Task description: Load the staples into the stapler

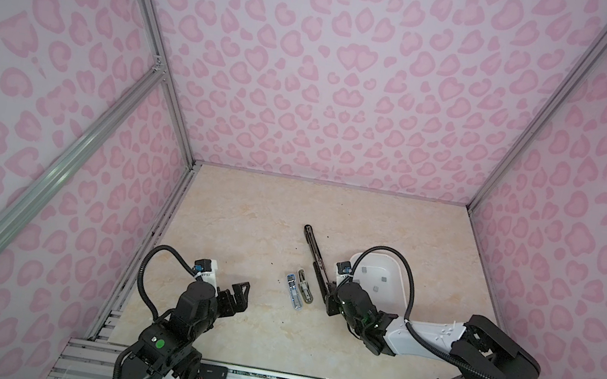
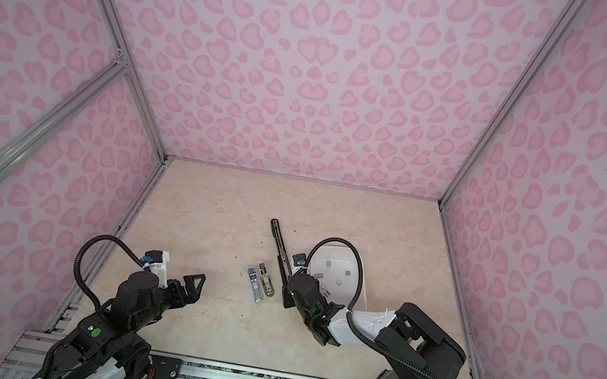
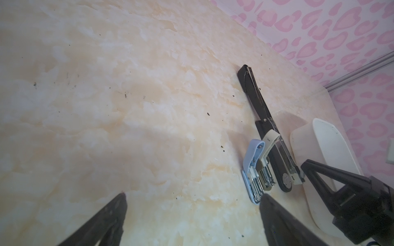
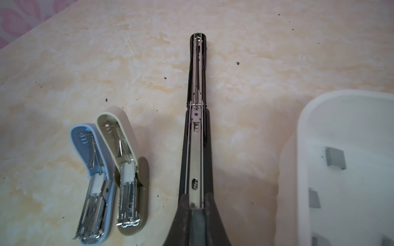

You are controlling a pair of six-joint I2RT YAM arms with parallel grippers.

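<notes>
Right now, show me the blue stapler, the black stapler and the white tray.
blue stapler (image 4: 77,139): right wrist view, inside its flipped-open lid.
black stapler (image 4: 196,153): right wrist view, on its metal channel.
white tray (image 4: 351,97): right wrist view, on its rim.

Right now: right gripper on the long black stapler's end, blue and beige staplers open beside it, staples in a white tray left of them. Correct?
Wrong side: the white tray with the staples sits right of all three; both top views show it. Rest holds: right gripper on the long black stapler's end, blue stapler and beige stapler open.
</notes>
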